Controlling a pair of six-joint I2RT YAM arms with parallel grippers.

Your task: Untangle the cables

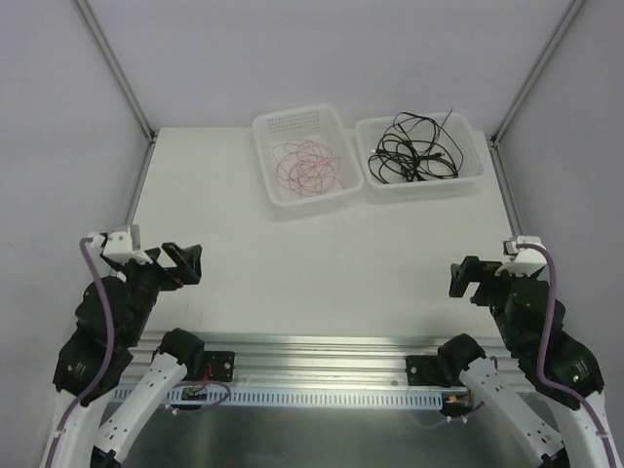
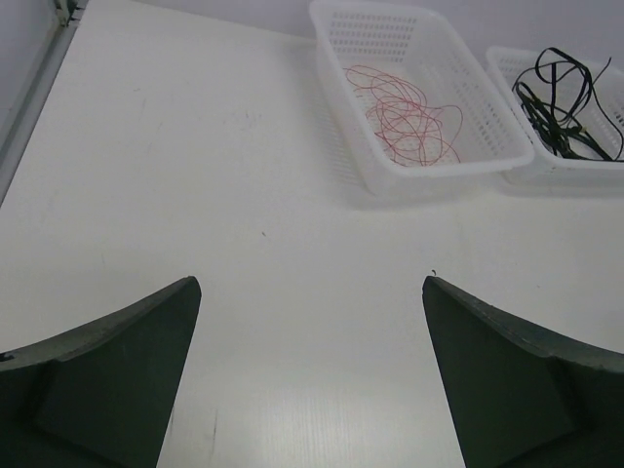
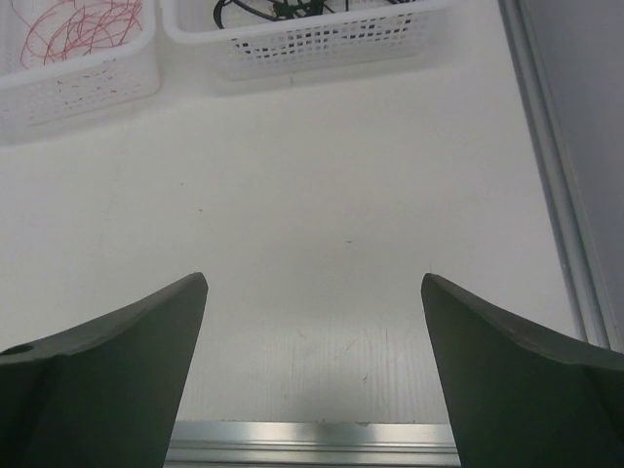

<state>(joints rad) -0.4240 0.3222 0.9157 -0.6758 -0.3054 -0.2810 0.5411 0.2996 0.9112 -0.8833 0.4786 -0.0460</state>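
Note:
Thin red cables (image 1: 308, 165) lie looped in the left white basket (image 1: 304, 117) at the back of the table; they also show in the left wrist view (image 2: 408, 115) and the right wrist view (image 3: 78, 24). Black cables (image 1: 413, 151) lie tangled in the right white basket (image 1: 470, 172), also in the left wrist view (image 2: 564, 102) and the right wrist view (image 3: 283, 8). My left gripper (image 1: 183, 261) is open and empty above the near left of the table. My right gripper (image 1: 468, 278) is open and empty above the near right. Both are far from the baskets.
The white table (image 1: 322, 263) ends at a metal rail (image 1: 322, 343) along its near edge. Metal frame posts (image 1: 515, 93) rise at the back corners, and a rail (image 3: 561, 185) runs along the right edge. Grey walls enclose the back and sides.

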